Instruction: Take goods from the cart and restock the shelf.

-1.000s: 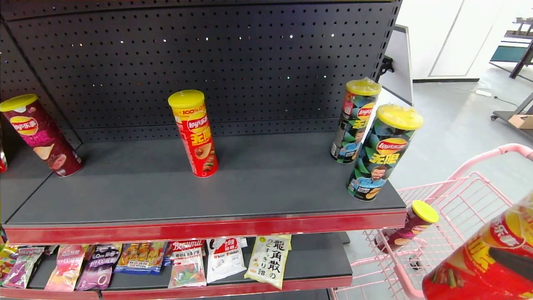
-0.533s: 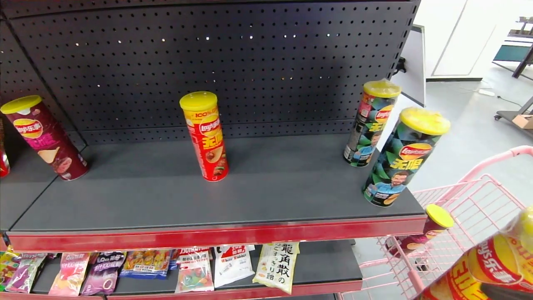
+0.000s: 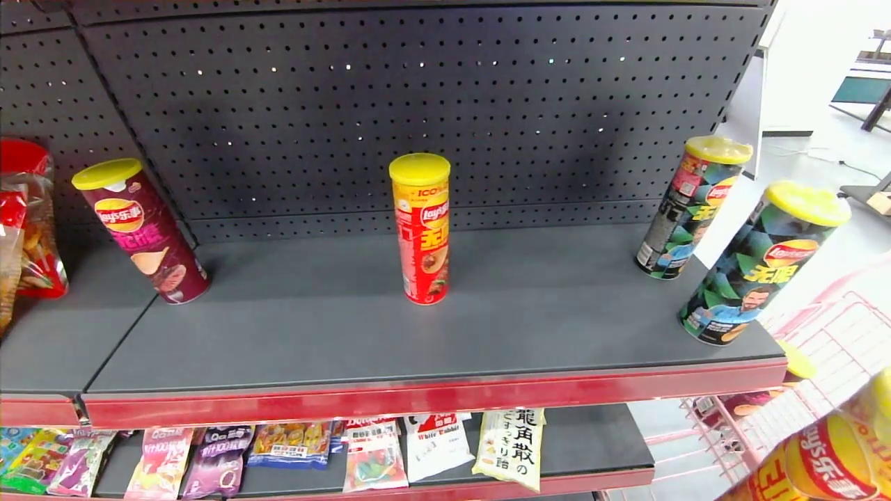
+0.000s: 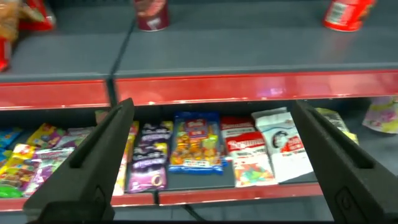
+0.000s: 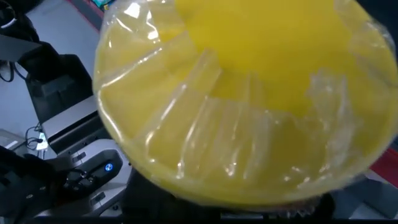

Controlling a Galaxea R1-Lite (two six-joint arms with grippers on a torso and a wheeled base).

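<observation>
L hand (image 4: pixel 212 106) hangs w/ fingers wide apart, nothing btwn them, facing the snack bags (image 4: pixel 196 143) on the lower tier. R hand (image 5: pixel 230 211) is clamped on the held red can (image 3: pixel 821 452), low on the right, just beside the pink cart (image 3: pixel 842 327). On the shelf (image 3: pixel 313 327) stand a maroon can (image 3: pixel 143 229) at left, a red can (image 3: pixel 421 229) mid and two green cans (image 3: pixel 762 264) near the right end. Another can (image 3: pixel 738 403) lies in the cart.
</observation>
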